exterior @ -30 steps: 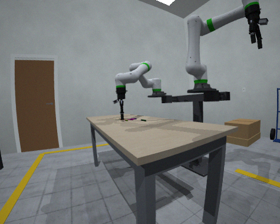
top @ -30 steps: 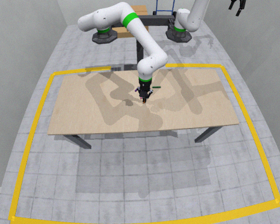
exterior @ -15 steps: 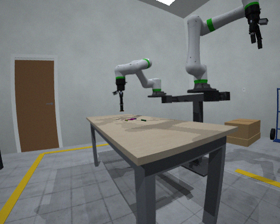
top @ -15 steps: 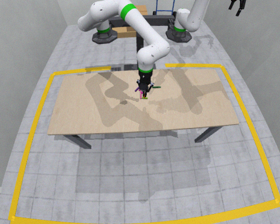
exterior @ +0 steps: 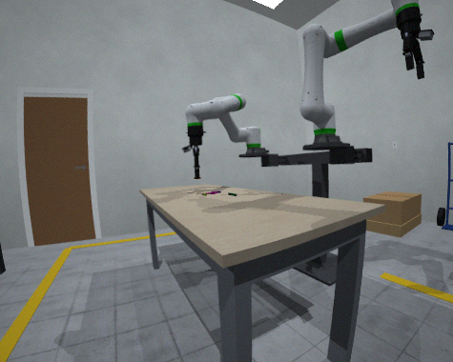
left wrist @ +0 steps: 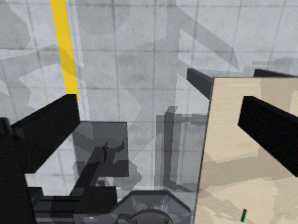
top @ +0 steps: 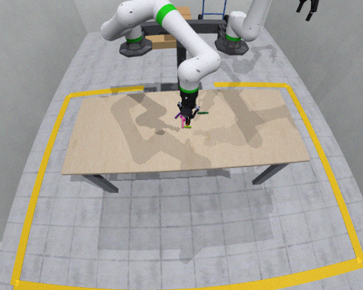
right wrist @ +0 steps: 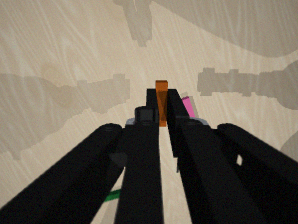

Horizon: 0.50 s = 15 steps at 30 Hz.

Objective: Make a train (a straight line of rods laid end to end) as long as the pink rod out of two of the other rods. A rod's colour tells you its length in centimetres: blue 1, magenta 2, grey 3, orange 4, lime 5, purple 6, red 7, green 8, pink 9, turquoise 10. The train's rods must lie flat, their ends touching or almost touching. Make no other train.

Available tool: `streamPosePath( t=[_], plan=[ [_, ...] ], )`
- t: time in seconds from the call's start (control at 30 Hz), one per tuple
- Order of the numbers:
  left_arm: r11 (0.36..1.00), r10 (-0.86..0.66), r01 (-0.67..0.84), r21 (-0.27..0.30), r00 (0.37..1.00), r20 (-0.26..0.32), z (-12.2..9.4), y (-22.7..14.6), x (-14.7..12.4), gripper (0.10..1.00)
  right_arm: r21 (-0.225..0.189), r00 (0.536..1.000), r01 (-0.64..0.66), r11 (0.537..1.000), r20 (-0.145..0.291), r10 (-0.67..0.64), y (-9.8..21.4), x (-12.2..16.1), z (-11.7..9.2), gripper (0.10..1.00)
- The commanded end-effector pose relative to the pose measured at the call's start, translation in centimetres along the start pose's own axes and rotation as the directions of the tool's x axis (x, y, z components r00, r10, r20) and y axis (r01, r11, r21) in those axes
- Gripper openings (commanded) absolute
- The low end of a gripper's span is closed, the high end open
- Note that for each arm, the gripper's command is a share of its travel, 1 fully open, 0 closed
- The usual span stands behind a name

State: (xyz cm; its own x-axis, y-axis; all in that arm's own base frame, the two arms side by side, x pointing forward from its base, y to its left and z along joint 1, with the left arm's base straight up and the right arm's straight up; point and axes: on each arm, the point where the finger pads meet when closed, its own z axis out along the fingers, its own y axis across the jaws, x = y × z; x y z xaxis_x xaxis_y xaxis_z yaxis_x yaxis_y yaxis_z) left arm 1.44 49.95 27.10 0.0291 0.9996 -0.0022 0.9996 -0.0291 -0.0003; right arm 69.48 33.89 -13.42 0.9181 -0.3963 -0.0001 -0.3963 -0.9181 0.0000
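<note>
My right gripper (top: pixel 187 123) (exterior: pixel 196 176) (right wrist: pixel 160 103) is shut on the orange rod (exterior: pixel 197 178) (right wrist: pixel 161 85) and holds it above the table. Below it, the lime rod (top: pixel 188 127) (exterior: pixel 204 194) and the pink rod (top: pixel 183 123) (right wrist: pixel 188 107) lie close together on the table. The purple rod (top: pixel 177 115) (exterior: pixel 216 191) lies behind them. The green rod (top: pixel 203 113) (exterior: pixel 232 194) (left wrist: pixel 244 215) (right wrist: pixel 113 195) lies apart, to the right in the top view. Small gaps between rods cannot be judged. My left gripper (top: pixel 304 14) (exterior: pixel 415 71) (left wrist: pixel 159 110) is open, high and off the table.
The wooden table (top: pixel 102 153) (exterior: pixel 271 229) (left wrist: pixel 225 115) carries the rods near its middle. Both arms stand on a dark mount behind it. Cardboard boxes (exterior: pixel 392 214) and a blue trolley (exterior: pixel 449 181) stand beyond the table. Arm shadows cross the table top.
</note>
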Motion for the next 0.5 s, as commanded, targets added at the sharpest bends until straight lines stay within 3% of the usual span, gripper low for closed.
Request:
streamPosePath(
  t=[0.0,0.23,0.3,0.47],
  plan=[
    [1.0,0.0,0.0,0.0,1.0,-0.002,-0.1,0.0,0.0,1.0,0.002,0.998,-0.057,0.998,-0.002,0.057,-0.8,-0.7,-0.2,0.124],
    [1.0,0.0,0.0,0.0,1.0,-0.002,-0.1,0.0,0.0,1.0,0.002,0.94,-0.341,0.94,-0.001,0.341,-4.4,-4.6,-0.2,0.124],
    [1.0,0.0,0.0,0.0,1.0,-0.002,-0.1,0.0,0.0,1.0,0.002,0.94,-0.341,0.94,-0.001,0.341,-4.4,-4.6,-0.2,0.124],
    [1.0,0.0,0.0,0.0,1.0,-0.002,-0.1,0.0,0.0,1.0,0.003,0.844,-0.537,0.844,0.0,0.537,-6.9,-7.7,-0.2,0.124]
  ],
)
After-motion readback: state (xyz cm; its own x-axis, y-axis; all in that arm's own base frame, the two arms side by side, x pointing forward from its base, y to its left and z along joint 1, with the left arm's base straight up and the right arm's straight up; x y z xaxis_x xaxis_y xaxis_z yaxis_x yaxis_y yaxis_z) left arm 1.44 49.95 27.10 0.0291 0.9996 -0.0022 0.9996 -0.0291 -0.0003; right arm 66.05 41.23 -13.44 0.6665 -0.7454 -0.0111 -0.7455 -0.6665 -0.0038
